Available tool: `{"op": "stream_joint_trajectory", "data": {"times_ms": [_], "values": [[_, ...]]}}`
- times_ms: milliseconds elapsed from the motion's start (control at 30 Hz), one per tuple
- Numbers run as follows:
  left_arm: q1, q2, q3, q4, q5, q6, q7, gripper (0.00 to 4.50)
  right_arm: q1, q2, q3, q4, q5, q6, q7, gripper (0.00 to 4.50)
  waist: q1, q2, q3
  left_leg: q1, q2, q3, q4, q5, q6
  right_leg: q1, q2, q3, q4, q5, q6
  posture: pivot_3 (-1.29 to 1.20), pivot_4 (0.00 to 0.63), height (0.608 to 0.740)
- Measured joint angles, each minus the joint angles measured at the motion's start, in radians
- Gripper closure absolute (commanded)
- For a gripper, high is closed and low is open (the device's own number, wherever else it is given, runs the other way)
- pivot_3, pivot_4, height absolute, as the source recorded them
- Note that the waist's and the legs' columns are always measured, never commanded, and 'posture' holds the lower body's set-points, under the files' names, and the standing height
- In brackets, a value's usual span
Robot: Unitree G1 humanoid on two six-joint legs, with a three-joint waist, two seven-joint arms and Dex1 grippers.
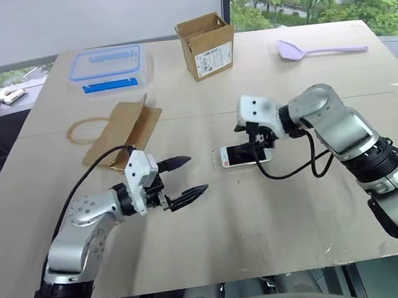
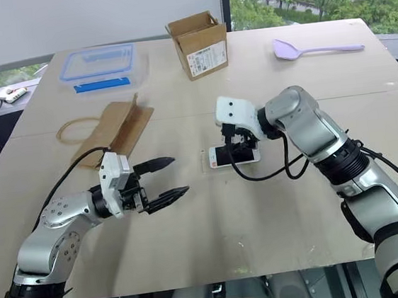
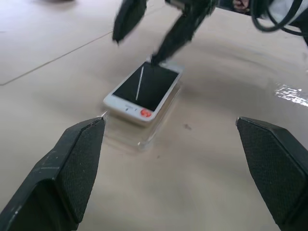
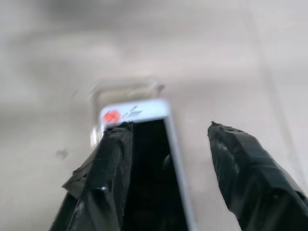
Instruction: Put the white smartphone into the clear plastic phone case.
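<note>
The white smartphone (image 1: pixel 242 155) lies screen up near the middle of the table. Its orange-marked end (image 3: pixel 145 113) rests on the clear plastic phone case (image 3: pixel 144 140), whose rim (image 4: pixel 126 88) pokes out beyond that end. My right gripper (image 1: pixel 258 140) hovers over the phone's other end with its fingers apart. One fingertip (image 3: pixel 155 57) is above the screen there and the other stands off to the side. My left gripper (image 1: pixel 196 174) is open a hand's width to the left of the phone, pointing at it and holding nothing.
Behind the phone stand an open cardboard box (image 1: pixel 206 45) and a blue-rimmed clear container (image 1: pixel 108 66). A brown paper bag (image 1: pixel 122 132) lies behind the left gripper. A purple spatula (image 1: pixel 317 50) is at the far right. A black cable (image 1: pixel 294 171) loops beside the phone.
</note>
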Motion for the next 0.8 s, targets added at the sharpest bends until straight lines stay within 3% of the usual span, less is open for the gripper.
{"op": "stream_joint_trajectory", "data": {"times_ms": [33, 100, 167, 367, 533, 800], "values": [[0.000, -0.003, 0.000, 0.002, 0.001, 0.000, 0.004, 0.00, 0.000, 0.010, -0.006, 0.000, 0.008, -0.002, -0.012, 3.62, 0.000, 0.000, 0.000, 0.000, 0.000, 0.000, 0.000, 0.000, 0.000, 0.000, 0.000, 0.000, 0.000, 0.000, 0.000, 0.00, 0.150, 0.740], [-0.004, -0.011, 0.000, 0.011, 0.016, -0.008, 0.019, 0.54, 0.006, 0.033, -0.013, 0.002, 0.013, -0.018, -0.036, 4.50, 0.000, 0.000, 0.000, 0.000, 0.000, 0.000, 0.000, 0.000, 0.000, 0.000, 0.000, 0.000, 0.000, 0.000, 0.000, 0.00, 0.150, 0.740], [-0.014, -0.020, 0.000, 0.027, 0.030, -0.021, 0.029, 1.35, 0.024, 0.053, -0.013, 0.022, 0.012, -0.040, -0.062, 4.50, 0.001, 0.000, 0.000, 0.000, 0.000, 0.000, 0.000, 0.000, 0.000, 0.000, 0.000, 0.000, 0.001, 0.000, 0.000, 0.00, 0.150, 0.740], [-0.019, -0.031, -0.002, 0.050, 0.050, -0.032, 0.037, 4.38, 0.066, 0.078, 0.002, 0.157, -0.046, -0.092, -0.180, 4.50, 0.001, 0.000, 0.000, 0.000, -0.001, 0.000, 0.001, 0.000, 0.000, 0.000, 0.000, 0.000, 0.001, 0.000, 0.000, 0.00, 0.150, 0.740], [-0.014, -0.032, -0.008, 0.055, 0.053, -0.044, 0.036, 4.45, 0.055, 0.062, 0.017, 0.198, -0.089, -0.158, -0.194, 4.50, -0.002, 0.000, 0.000, 0.000, 0.000, 0.000, 0.000, 0.000, 0.000, 0.000, 0.000, 0.000, 0.002, 0.000, 0.000, 0.00, 0.150, 0.740], [-0.006, -0.032, -0.011, 0.032, 0.058, -0.021, 0.052, 4.45, 0.054, 0.027, 0.086, 0.228, -0.112, -0.228, -0.067, 4.50, -0.001, 0.000, 0.000, 0.000, -0.001, 0.000, 0.001, 0.000, 0.000, 0.000, 0.000, 0.001, 0.003, 0.000, 0.000, 0.00, 0.150, 0.740]]}}
